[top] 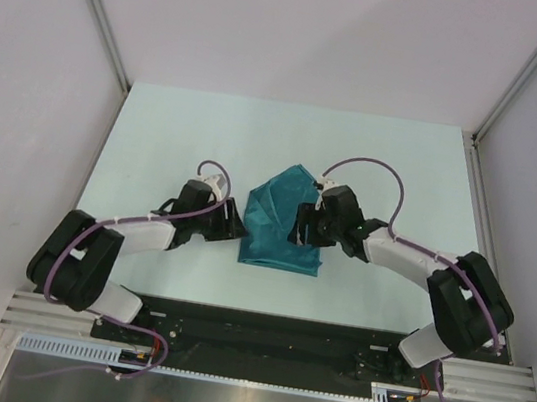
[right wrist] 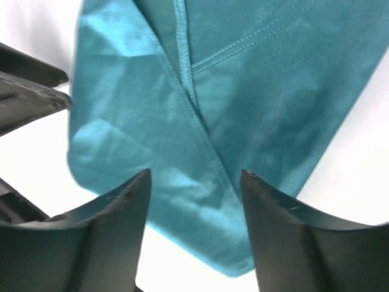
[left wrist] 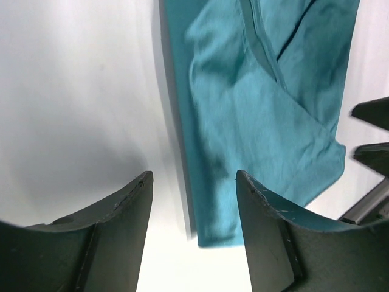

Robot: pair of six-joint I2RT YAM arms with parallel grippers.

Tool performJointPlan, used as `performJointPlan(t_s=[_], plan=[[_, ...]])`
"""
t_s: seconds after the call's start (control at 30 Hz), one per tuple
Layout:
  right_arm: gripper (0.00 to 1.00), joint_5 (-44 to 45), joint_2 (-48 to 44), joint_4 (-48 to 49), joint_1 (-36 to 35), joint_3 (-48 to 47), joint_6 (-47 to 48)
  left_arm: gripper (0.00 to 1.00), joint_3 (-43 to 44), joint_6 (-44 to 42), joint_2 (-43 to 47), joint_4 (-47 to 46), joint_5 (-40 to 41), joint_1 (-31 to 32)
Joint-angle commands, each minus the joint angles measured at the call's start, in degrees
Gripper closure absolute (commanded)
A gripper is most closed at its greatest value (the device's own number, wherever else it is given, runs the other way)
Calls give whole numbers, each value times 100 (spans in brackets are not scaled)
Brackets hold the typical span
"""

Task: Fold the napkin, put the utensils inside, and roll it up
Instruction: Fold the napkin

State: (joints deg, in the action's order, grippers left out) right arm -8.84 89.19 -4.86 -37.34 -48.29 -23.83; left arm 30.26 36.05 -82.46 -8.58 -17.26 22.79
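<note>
The teal napkin (top: 280, 223) lies folded into a narrow pointed shape at the table's middle, its flaps overlapping. It fills the middle of the left wrist view (left wrist: 261, 109) and of the right wrist view (right wrist: 213, 109). My left gripper (top: 235, 224) is open and empty, low at the napkin's left edge, near its front left corner (left wrist: 193, 176). My right gripper (top: 301, 228) is open and empty, hovering over the napkin's right side (right wrist: 196, 175). The spoon is not in view.
The pale table (top: 157, 134) is walled by white panels with metal posts at the back corners. A black rail (top: 258, 336) runs along the near edge by the arm bases. The other gripper's dark fingers show at the edges of each wrist view.
</note>
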Motion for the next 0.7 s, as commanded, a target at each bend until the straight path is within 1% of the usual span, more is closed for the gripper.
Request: performJointPlan(t_s=[0.0, 0.07, 0.17, 0.23, 0.4, 0.57, 0.67], plan=[[27, 93, -709, -452, -19, -181, -130, 38, -301, 253, 475, -241, -190, 68], [25, 146, -876, -655, -10, -58, -235, 38, -433, 288, 643, -249, -217, 77], [25, 146, -1008, -1007, 60, 240, -516, 38, -547, 350, 792, -276, -313, 103], [26, 84, -1105, -1017, 122, 434, -744, 38, -626, 402, 836, -337, -401, 129], [27, -371, -1369, -701, 429, 1128, -1061, 38, -793, 587, 793, -583, -551, 138], [29, -680, -1308, -393, 570, 1331, -1237, 38, -864, 710, 678, -768, -683, 156], [32, -759, -1202, -375, 579, 1366, -1299, 38, -855, 719, 669, -768, -683, 174]])
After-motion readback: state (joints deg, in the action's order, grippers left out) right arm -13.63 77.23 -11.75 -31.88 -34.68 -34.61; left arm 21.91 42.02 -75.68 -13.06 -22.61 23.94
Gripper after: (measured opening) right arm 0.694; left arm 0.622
